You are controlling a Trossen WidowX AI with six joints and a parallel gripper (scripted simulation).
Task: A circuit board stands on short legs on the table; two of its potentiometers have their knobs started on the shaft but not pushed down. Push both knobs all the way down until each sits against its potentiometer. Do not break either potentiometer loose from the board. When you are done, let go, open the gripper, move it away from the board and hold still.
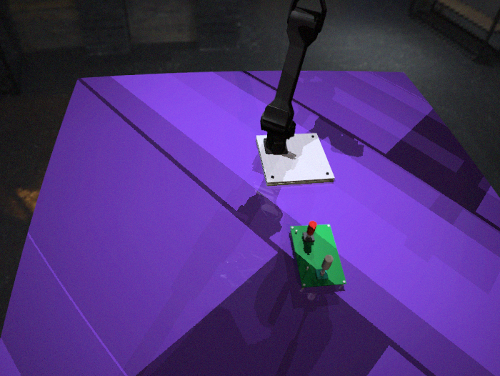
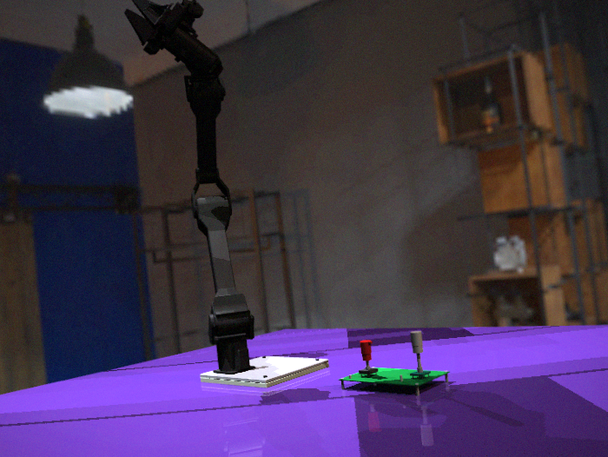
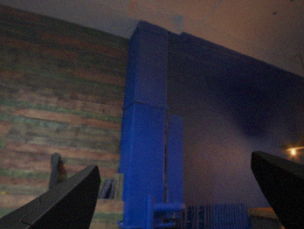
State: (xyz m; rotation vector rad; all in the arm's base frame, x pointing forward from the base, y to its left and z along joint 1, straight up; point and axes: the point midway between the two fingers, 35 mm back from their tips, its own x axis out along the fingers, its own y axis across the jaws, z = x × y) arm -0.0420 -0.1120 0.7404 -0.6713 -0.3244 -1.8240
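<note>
A green circuit board stands on short legs on the purple table. A red knob sits high on the shaft of a dark potentiometer, with shaft showing below it. A taller grey knob sits high on the shaft of a teal potentiometer, with a longer stretch of shaft showing. My gripper is open and empty. It is raised far above the table, away from the board, partly cut off at the top left in the exterior view and out of the top view.
The arm's base stands on a white plate on the table, behind the board in the top view. A small post rises from the board near the teal potentiometer. The wrist view shows my gripper's fingers, walls, a blue pillar and ceiling.
</note>
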